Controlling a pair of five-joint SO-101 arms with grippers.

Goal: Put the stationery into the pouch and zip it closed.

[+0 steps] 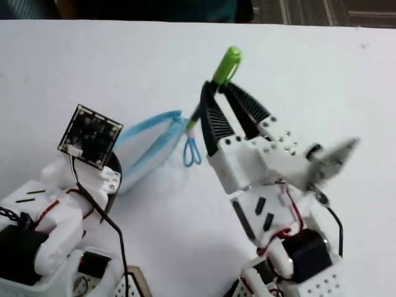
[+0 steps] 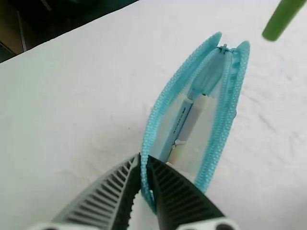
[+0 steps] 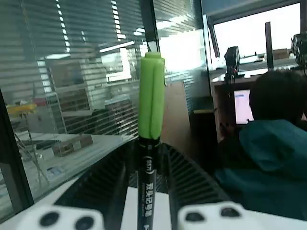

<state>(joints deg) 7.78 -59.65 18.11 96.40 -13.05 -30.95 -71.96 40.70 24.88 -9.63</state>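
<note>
— Holding anything, the left gripper (image 2: pixel 143 160)?

— Yes. Its jaws are pinched together on the rim of the pouch (image 2: pixel 151 120), at the end nearest that arm. The zip band runs up between the two ribbed fingers.

— And the pouch itself?

— Lying on the white table (image 1: pixel 309 74), zip undone, mouth gaping. In the high view it sits between the two arms, its far end toward the right arm. A blue loop (image 1: pixel 192 151) lies on the table at that end.

— Anything inside?

— At least two pale items (image 2: pixel 184 120), long and slim, lying lengthwise in the pouch. What they are, I cannot tell.

— Right gripper (image 3: pixel 147 143)?

— Clamped on a pen (image 1: pixel 228 65) with a black barrel and a green cap (image 3: pixel 151 96). The jaws grip the barrel just below the cap, which sticks out past the fingertips.

— Where is the pen against the pouch?

— Outside it. In the high view it slants, cap pointing away from the arms and lower tip close to the pouch's zip end, just by the loop. In the left wrist view the pen's lower tip shows beyond the pouch's far end, apart from it.
</note>
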